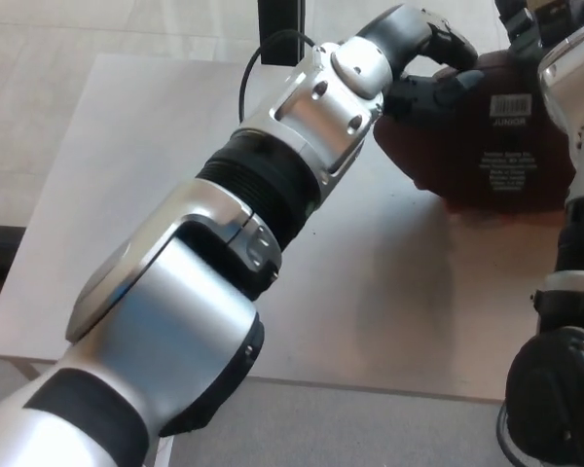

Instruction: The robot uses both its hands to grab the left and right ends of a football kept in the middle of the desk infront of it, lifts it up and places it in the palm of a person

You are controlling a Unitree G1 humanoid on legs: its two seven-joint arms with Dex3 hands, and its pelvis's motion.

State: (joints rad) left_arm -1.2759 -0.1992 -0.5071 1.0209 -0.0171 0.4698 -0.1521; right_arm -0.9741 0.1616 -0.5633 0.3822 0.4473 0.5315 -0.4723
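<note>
Gripping the football [492, 146] at its left end, left robot hand [428, 68], right robot hand hidden, desk [136, 185] bare leftward.

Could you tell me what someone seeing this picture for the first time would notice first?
The big silver and black left arm sweeps diagonally from the bottom left up across the grey desk. At its tip the left hand is wrapped on the near end of a dark brown football at the upper right, its white barcode label facing the camera. The right arm runs down the right edge.
</note>
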